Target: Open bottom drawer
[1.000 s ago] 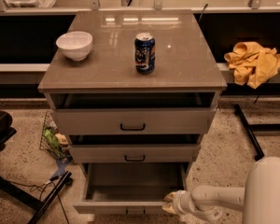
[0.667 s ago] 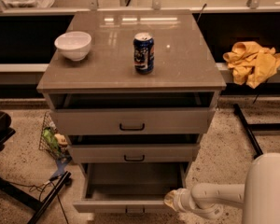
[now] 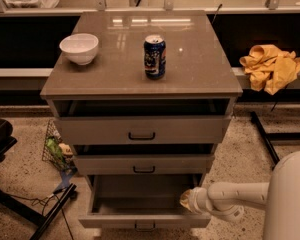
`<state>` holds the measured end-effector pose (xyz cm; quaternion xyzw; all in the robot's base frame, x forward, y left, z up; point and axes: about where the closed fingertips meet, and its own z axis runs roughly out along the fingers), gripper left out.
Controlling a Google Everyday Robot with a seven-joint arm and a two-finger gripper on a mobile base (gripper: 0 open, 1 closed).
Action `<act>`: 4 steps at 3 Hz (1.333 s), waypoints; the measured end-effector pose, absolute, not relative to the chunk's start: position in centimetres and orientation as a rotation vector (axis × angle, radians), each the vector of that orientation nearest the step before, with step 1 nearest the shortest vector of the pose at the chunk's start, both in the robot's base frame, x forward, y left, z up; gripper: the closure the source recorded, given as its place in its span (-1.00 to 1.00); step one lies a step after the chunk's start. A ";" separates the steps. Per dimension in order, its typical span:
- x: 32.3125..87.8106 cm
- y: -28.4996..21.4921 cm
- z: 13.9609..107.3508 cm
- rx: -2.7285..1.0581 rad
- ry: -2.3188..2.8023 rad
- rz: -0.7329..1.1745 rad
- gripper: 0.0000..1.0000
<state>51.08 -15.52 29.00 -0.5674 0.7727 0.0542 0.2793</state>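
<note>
Bottom drawer (image 3: 135, 198) is pulled out, gripper (image 3: 186, 200) sits at its right inside edge, can't tell if it's gripping anything.

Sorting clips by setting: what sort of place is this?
Probably a lab or workshop, not a home: a drawer cabinet on a speckled floor, a long shelf behind with a yellow cloth. The hand is at the right front corner of the open bottom drawer.
</note>
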 end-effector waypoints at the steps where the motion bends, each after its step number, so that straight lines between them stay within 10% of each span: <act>1: 51.1 -14.7 27.5 -1.551 2.087 0.127 1.00; 4: 57.5 -10.6 18.1 -1.610 1.952 0.257 1.00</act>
